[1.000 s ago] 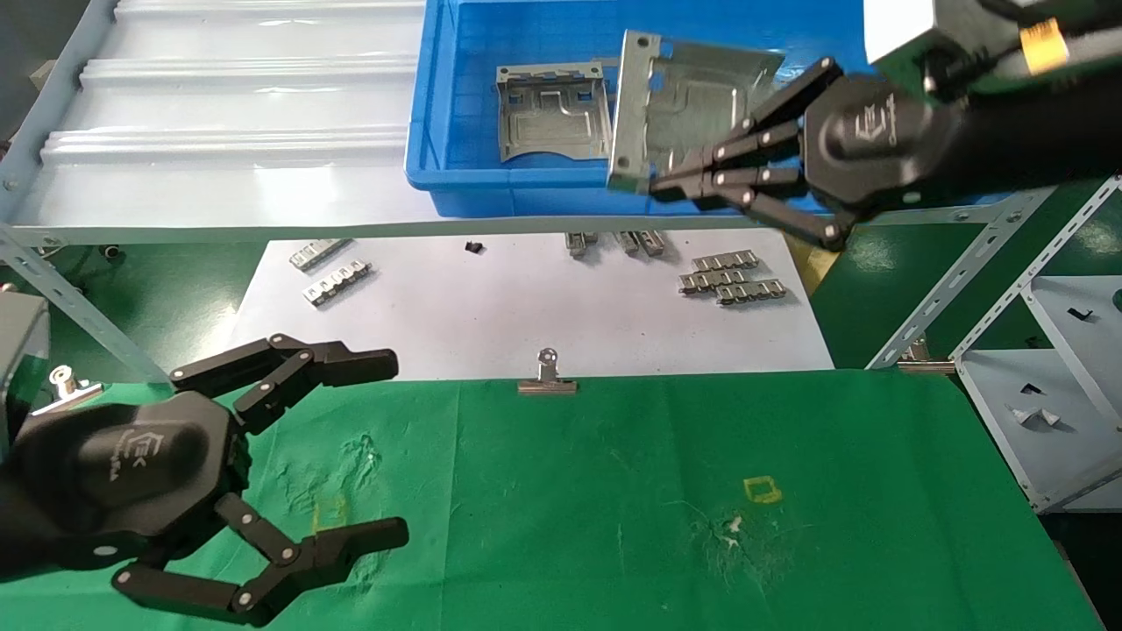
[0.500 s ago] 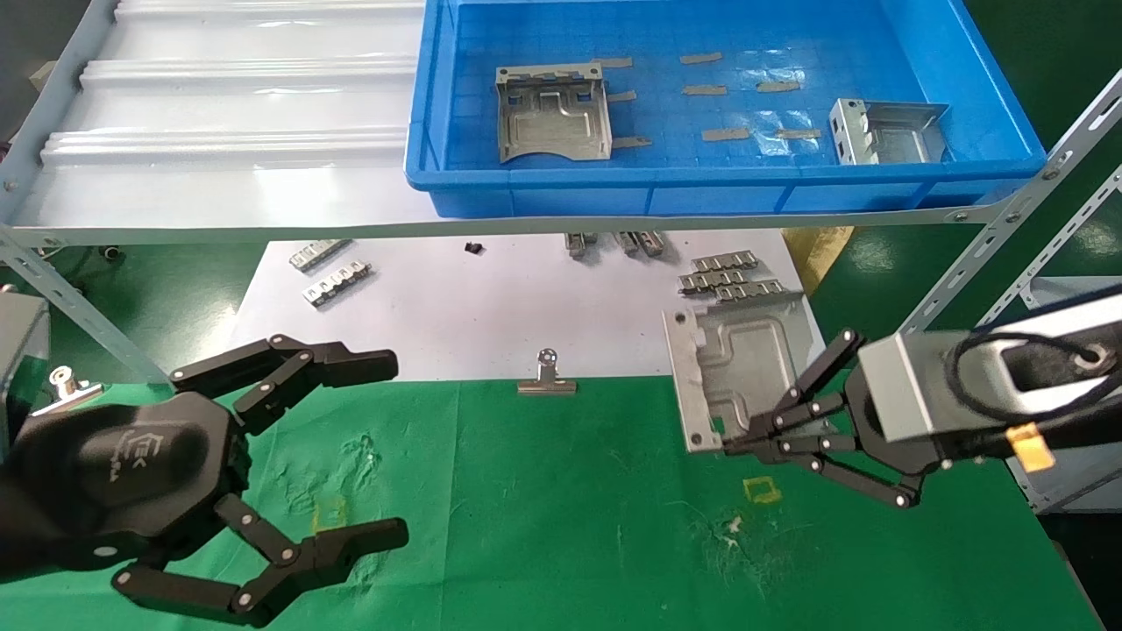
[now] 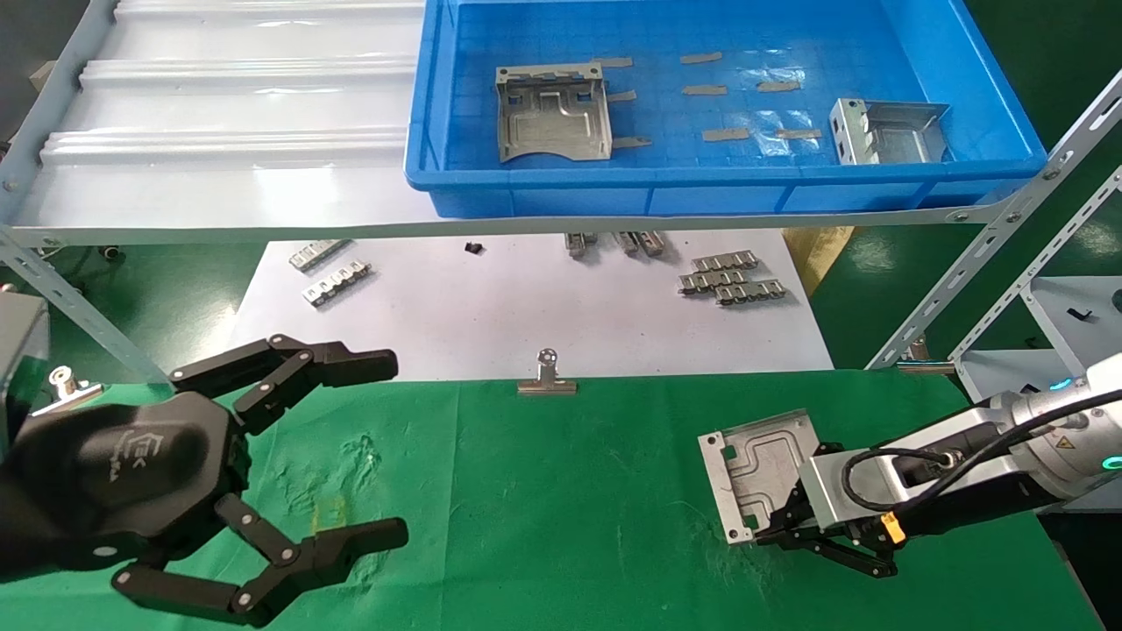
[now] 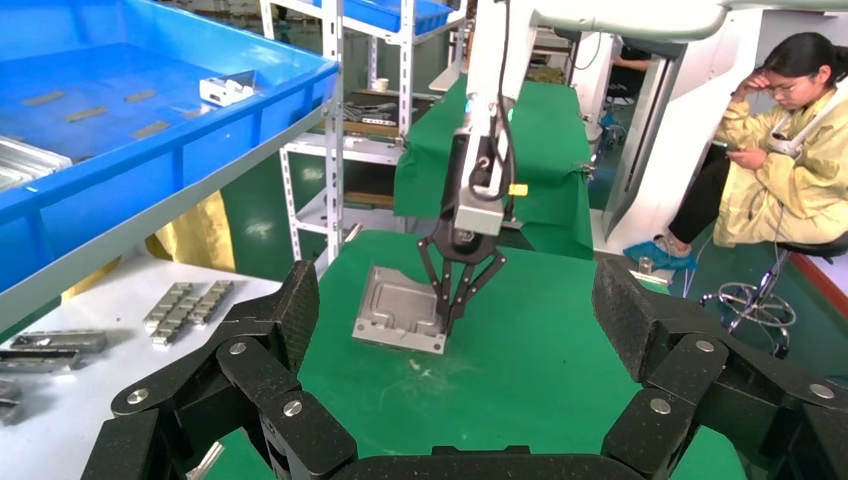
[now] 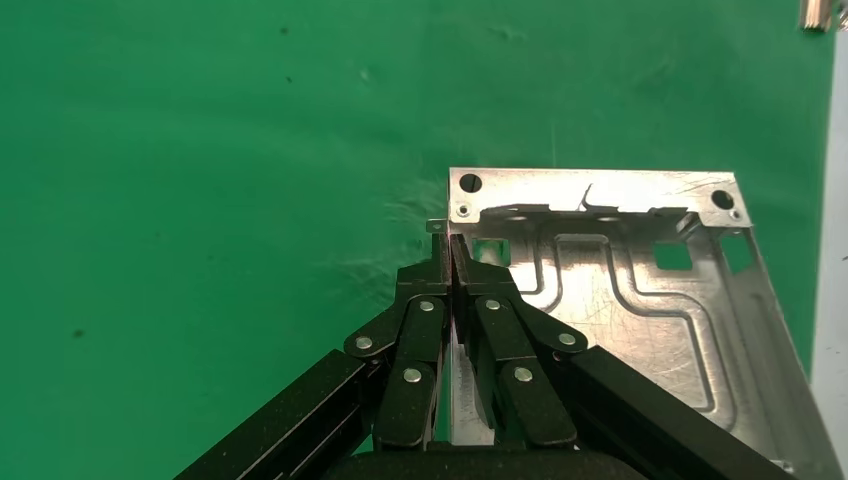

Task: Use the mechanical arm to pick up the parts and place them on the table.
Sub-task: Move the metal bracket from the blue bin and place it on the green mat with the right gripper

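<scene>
My right gripper (image 3: 776, 535) is shut on the upturned edge of a shiny metal plate (image 3: 758, 469) that hangs low over the green cloth table (image 3: 570, 491) at the right. The right wrist view shows the fingers (image 5: 430, 300) pinching the plate's side wall (image 5: 620, 290). The left wrist view shows the same plate (image 4: 400, 305) under the right gripper (image 4: 447, 320). Two more plates lie in the blue bin (image 3: 982, 114): one flat at its left (image 3: 550, 112), one tilted at its right (image 3: 887, 131). My left gripper (image 3: 386, 447) is open and empty, low at the left.
A white sheet (image 3: 526, 307) behind the cloth carries small ridged metal strips (image 3: 732, 279) and more strips (image 3: 333, 272). A binder clip (image 3: 547, 379) holds the cloth's far edge. A grey shelf frame (image 3: 1008, 254) slants at the right. Grey tape strips (image 3: 727, 133) lie in the bin.
My right gripper carried the plate from above the bin, down over the sheet's edge, to just above the green cloth at the right. The left gripper has not moved.
</scene>
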